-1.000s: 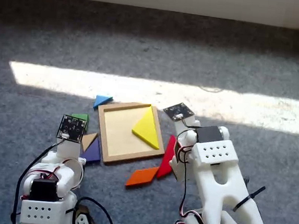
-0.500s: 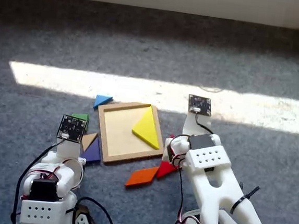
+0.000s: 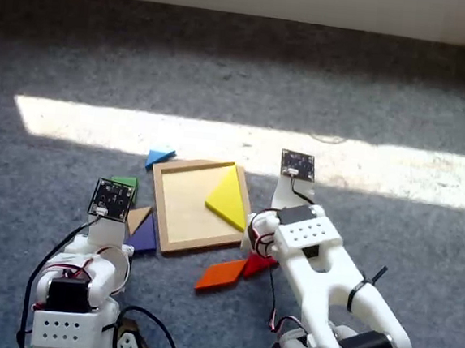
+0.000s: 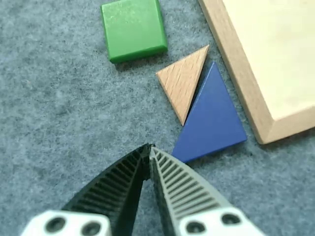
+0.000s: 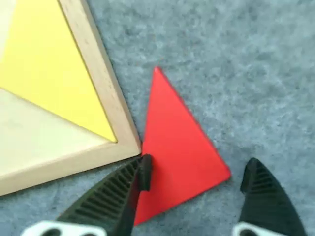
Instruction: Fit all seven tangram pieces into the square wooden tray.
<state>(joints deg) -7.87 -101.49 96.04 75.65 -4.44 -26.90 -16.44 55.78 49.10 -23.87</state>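
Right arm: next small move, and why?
Probably lower the right gripper and close on the red triangle: its open jaws straddle that piece, which lies on the carpet just outside the tray corner. The tray holds just the yellow triangle.

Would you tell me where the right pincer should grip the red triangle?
The red triangle lies flat, so only its thin edges offer hold: probably come from above, across its wide end clear of the tray, where the open right pincer straddles it.
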